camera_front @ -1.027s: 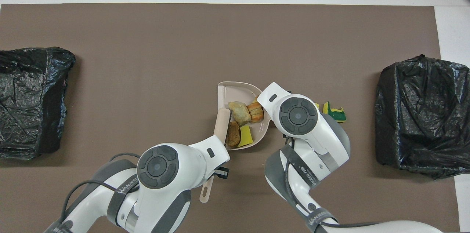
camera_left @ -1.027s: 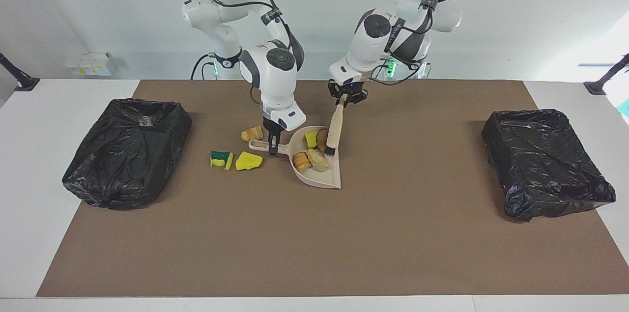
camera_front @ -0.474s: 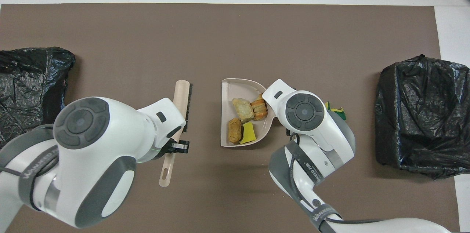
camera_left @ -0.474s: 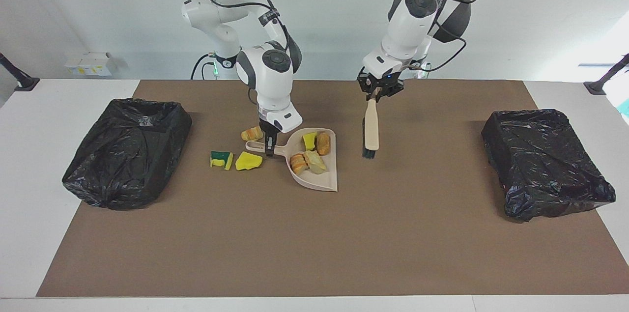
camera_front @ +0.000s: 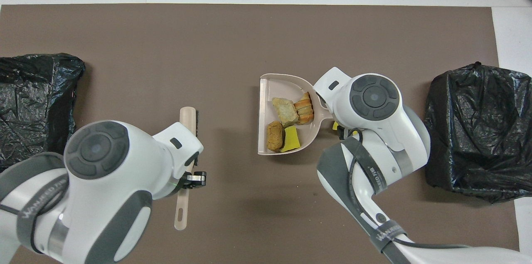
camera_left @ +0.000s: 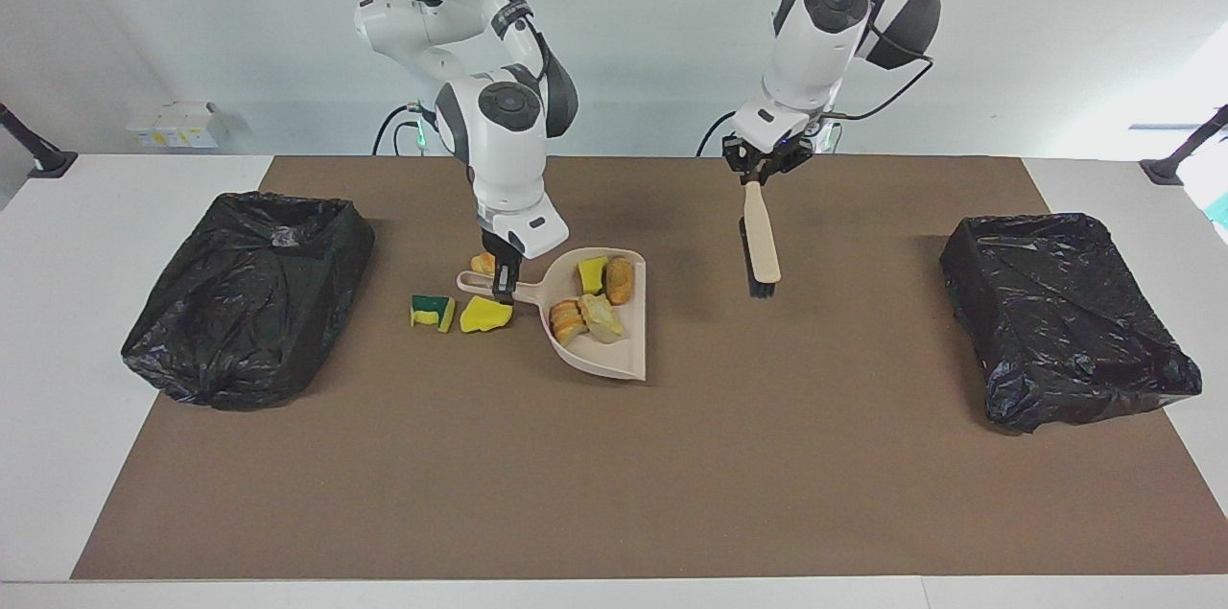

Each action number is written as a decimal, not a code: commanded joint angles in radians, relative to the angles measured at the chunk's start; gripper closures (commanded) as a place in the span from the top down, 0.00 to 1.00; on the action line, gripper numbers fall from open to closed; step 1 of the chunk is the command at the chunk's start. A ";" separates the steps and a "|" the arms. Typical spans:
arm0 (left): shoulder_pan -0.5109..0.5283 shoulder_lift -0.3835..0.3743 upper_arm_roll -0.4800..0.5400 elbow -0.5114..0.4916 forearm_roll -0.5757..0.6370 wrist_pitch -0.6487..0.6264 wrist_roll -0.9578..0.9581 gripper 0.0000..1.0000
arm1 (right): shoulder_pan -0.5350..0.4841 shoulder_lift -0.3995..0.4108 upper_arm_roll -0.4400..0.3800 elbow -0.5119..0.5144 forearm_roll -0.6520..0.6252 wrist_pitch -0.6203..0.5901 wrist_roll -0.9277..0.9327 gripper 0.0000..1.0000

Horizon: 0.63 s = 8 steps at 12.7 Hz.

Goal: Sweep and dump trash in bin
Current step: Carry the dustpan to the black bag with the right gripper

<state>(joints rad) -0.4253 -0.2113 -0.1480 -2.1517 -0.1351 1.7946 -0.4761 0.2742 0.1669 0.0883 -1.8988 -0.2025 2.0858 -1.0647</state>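
White surface [camera_left: 58, 321], brown mat [camera_left: 614, 475]. Black-lined bins [camera_left: 249, 297] [camera_left: 1065, 316] at both end edges. Dustpan [camera_left: 614, 355] holds four scraps [camera_left: 587, 302]. Right gripper [camera_left: 503, 288] jaws grasping dustpan handle; left gripper [camera_left: 758, 170] jaws grasping brush [camera_left: 761, 240].

Four bits of trash [camera_left: 590, 300] sit in the dustpan [camera_left: 614, 355] in the middle of the mat [camera_left: 614, 475]. Three more bits [camera_left: 484, 314] lie beside its handle, toward the right arm's end. A bin [camera_left: 245, 297] stands at each end
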 commanded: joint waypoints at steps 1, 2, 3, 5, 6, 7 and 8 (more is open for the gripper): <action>-0.146 -0.034 0.004 -0.118 0.015 0.139 -0.186 0.00 | -0.079 -0.023 0.008 0.058 0.043 -0.073 -0.145 0.00; -0.208 0.007 0.004 -0.141 0.015 0.207 -0.229 0.00 | -0.111 -0.030 0.007 0.073 0.082 -0.087 -0.214 0.00; -0.260 0.041 0.004 -0.155 0.015 0.283 -0.293 0.00 | -0.137 -0.036 0.004 0.087 0.104 -0.105 -0.268 0.00; -0.329 0.107 0.002 -0.155 0.009 0.399 -0.386 0.00 | -0.193 -0.043 0.002 0.115 0.104 -0.144 -0.355 0.00; -0.364 0.131 0.002 -0.157 0.008 0.413 -0.394 0.00 | -0.220 -0.049 0.001 0.116 0.104 -0.153 -0.406 0.00; -0.375 0.135 0.002 -0.165 0.006 0.425 -0.392 0.00 | -0.252 -0.058 -0.001 0.116 0.104 -0.154 -0.450 0.00; -0.375 0.135 0.002 -0.169 0.006 0.431 -0.392 0.00 | -0.288 -0.060 -0.001 0.116 0.103 -0.156 -0.492 0.00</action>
<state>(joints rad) -0.7795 -0.0707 -0.1641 -2.3089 -0.1352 2.2019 -0.8554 0.0445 0.1246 0.0793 -1.7895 -0.1238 1.9562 -1.4687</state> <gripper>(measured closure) 0.740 0.687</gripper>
